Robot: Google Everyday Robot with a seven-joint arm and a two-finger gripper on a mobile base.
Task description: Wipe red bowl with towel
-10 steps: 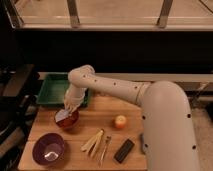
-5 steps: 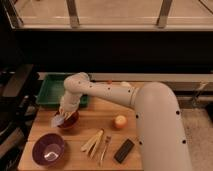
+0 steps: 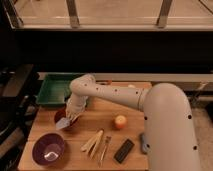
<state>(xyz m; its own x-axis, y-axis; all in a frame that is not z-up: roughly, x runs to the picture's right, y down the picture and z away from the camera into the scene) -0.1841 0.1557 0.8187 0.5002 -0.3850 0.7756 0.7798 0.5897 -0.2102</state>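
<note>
We see the pincer [image 3: 71,115] clamped on the towel [image 3: 64,123], pressed into the red bowl [image 3: 58,116] at the worktop's [image 3: 135,107] left side, the bowl's centre lying just below-left of it.

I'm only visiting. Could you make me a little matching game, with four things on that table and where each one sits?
Things:
1. red bowl
2. purple bowl
3. green tray
4. orange fruit

Places:
A. front left corner of the table
B. middle of the table
C. under the gripper and its towel
D. back left

Pairs: 1-C, 2-A, 3-D, 4-B
</note>
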